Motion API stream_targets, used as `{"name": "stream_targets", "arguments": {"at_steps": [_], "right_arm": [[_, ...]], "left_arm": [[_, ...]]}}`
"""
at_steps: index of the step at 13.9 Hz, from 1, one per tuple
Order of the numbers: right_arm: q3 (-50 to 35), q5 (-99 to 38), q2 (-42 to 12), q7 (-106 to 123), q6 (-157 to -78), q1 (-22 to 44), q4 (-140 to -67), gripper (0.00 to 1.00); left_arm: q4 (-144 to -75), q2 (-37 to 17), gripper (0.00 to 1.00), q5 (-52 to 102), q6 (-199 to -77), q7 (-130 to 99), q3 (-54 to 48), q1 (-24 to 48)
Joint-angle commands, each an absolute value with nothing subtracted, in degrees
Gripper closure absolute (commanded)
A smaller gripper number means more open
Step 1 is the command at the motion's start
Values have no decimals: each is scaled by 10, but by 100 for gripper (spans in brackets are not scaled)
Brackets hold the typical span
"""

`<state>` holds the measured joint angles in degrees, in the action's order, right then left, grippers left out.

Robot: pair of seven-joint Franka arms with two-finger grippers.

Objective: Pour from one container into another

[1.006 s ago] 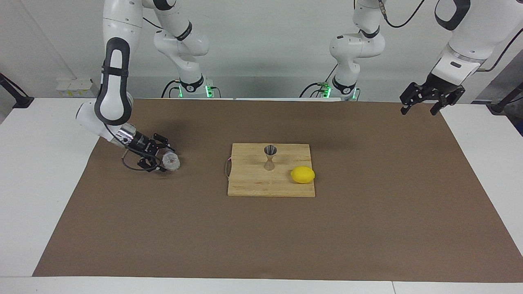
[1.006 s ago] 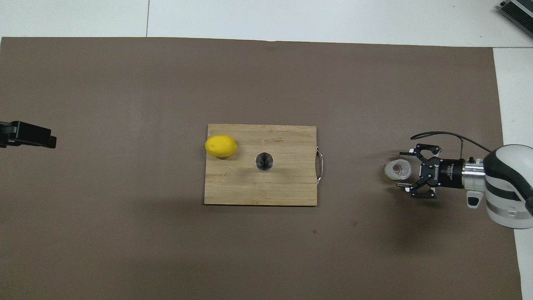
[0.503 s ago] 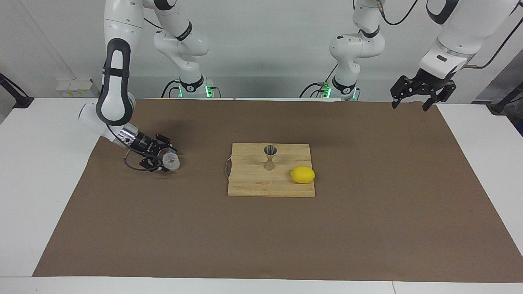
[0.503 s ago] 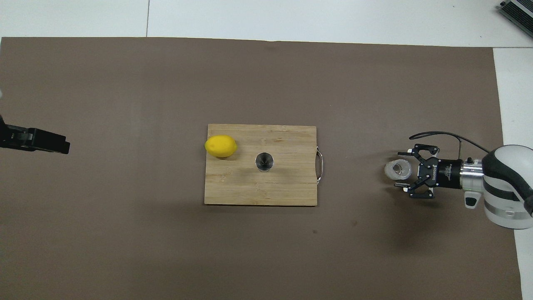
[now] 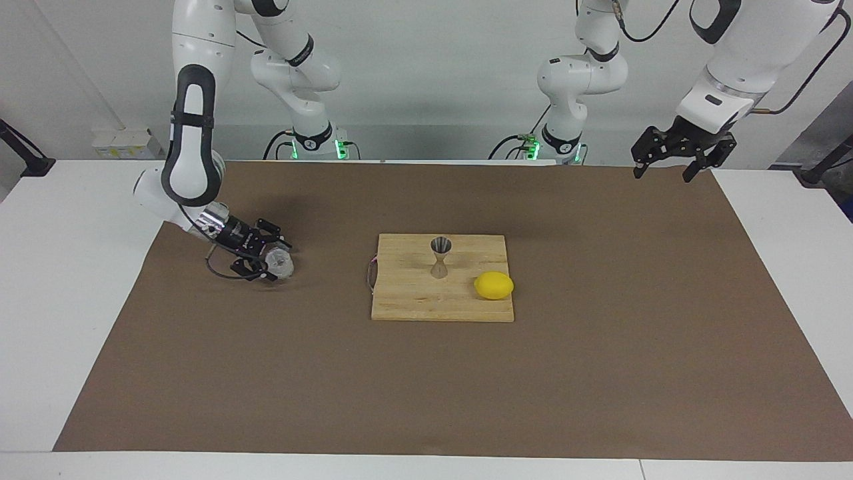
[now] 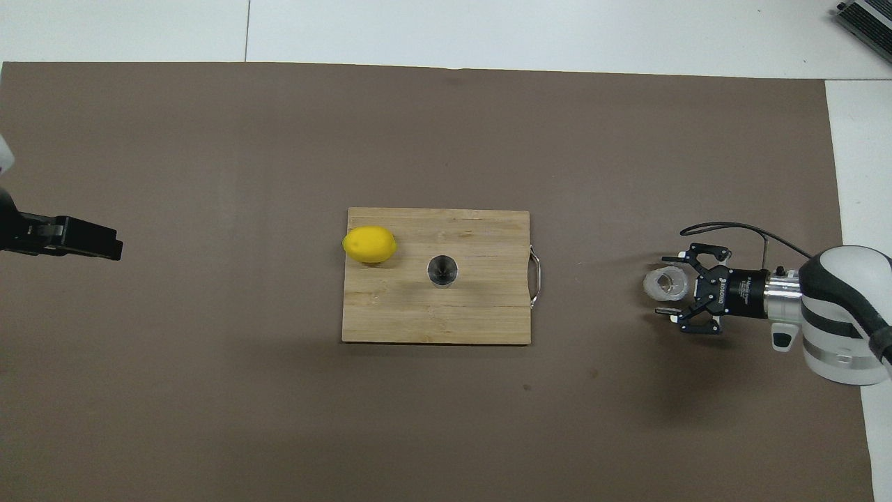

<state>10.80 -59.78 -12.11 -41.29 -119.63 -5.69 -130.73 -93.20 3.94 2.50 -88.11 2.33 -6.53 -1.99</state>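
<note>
The clear faceted glass cup (image 5: 280, 265) stands upright on the brown mat toward the right arm's end of the table. My right gripper (image 5: 274, 262) lies low and tilted down at the cup, open, with one finger on each side of it and a small gap to the glass in the overhead view (image 6: 667, 286). The steel hourglass jigger (image 5: 440, 256) stands upright on the wooden cutting board (image 5: 413, 303) at the middle of the table. My left gripper (image 5: 661, 175) hangs open and empty, raised over the mat's edge at the left arm's end.
A yellow lemon (image 5: 494, 285) lies on the cutting board beside the jigger, toward the left arm's end. The board has a metal handle (image 6: 535, 276) on the edge that faces the cup. Bare brown mat (image 5: 426, 387) surrounds the board.
My left gripper has shifted slightly in toward the middle of the table. The right gripper has edged slightly along the cup. Cup, jigger and lemon have not moved.
</note>
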Motion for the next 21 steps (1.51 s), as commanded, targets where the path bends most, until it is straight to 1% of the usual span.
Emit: {"name": "stream_targets", "arguments": {"at_steps": [1,6,7,8,9,11,12,13,14,21], "right_arm": [[108,-621,-119,-391,-1207,-54,-1317,0],[108,-621,-119,-390,-1208,-54,-1316,0],[108,-621,-119,-390,-1208,-54,-1316,5],[108,-621,-119,-393,-1208,-54,-1315,21],[108,-621,-119,-393,-1208,-54,-1315,29],[108,-621,-119,-395,-1208,-54,-1315,34],[108,-621,-118,-395,-1208,-54,-1315,35],[108,-621,-118,-395,-1208,-54,-1315,43],[108,-621,-118,-396,-1208,-54,-1315,45],[108,-621,-111,-398,-1208,-54,-1311,45]], "left_arm": [[-949,57,0,16,-877,14,-71,-29],[-949,57,0,16,-876,13,-70,-31],[-949,57,0,16,-876,13,-70,-31],[-949,57,0,16,-876,13,-70,-31],[-949,57,0,16,-875,13,-70,-31],[-949,57,0,16,-876,13,-70,-31],[-949,57,0,16,-876,13,-70,-31],[-949,57,0,16,-875,14,-70,-31],[-949,57,0,16,-876,13,-70,-30],[-949,57,0,16,-876,13,-70,-30]]}}
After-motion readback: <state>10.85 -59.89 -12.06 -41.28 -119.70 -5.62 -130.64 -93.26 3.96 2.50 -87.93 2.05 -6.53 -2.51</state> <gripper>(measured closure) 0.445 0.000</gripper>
